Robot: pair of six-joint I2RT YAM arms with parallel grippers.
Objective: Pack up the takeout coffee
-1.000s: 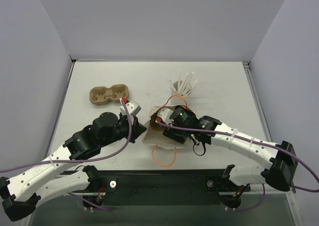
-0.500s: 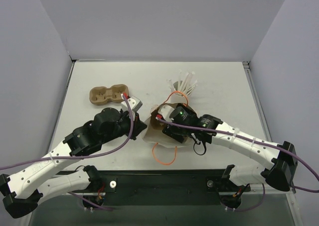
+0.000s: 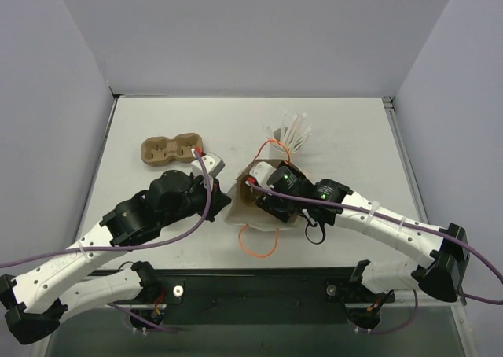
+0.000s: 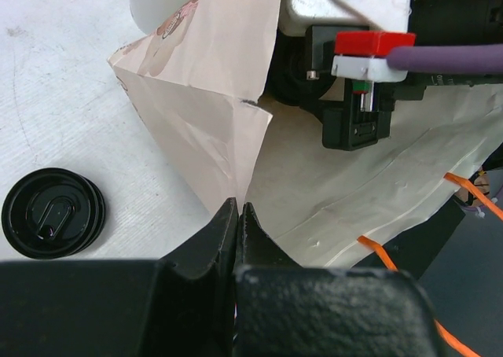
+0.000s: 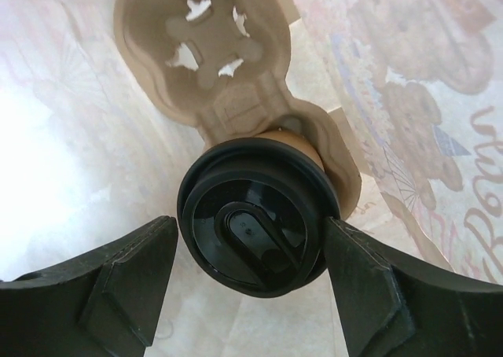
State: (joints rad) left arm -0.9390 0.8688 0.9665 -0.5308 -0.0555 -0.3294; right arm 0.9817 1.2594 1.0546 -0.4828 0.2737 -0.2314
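The takeout coffee [image 5: 253, 180], a brown cup with a black lid, stands in the near well of a cardboard cup carrier [image 5: 206, 66] inside the paper bag [image 5: 409, 97]. My right gripper [image 5: 250, 231] reaches into the bag [image 3: 250, 209] from above and is open. Its fingers flank the lid: the right one touches the rim and the left one stands a sliver away. My left gripper [image 4: 238, 209] is shut on a fold at the bag's [image 4: 330, 192] mouth edge, on the left side of the bag. In the top view the cup is hidden by the right arm.
A second, empty cup carrier [image 3: 173, 150] lies on the table at the back left. A bundle of white straws [image 3: 291, 131] stands just behind the bag. A loose black lid [image 4: 53, 213] lies on the table left of the bag. One of the bag's orange handles [image 3: 259, 245] trails toward the near edge.
The right gripper's jaws have narrowed around the lid. The left arm shifted slightly forward a second ago, then held still with the bag's edge.
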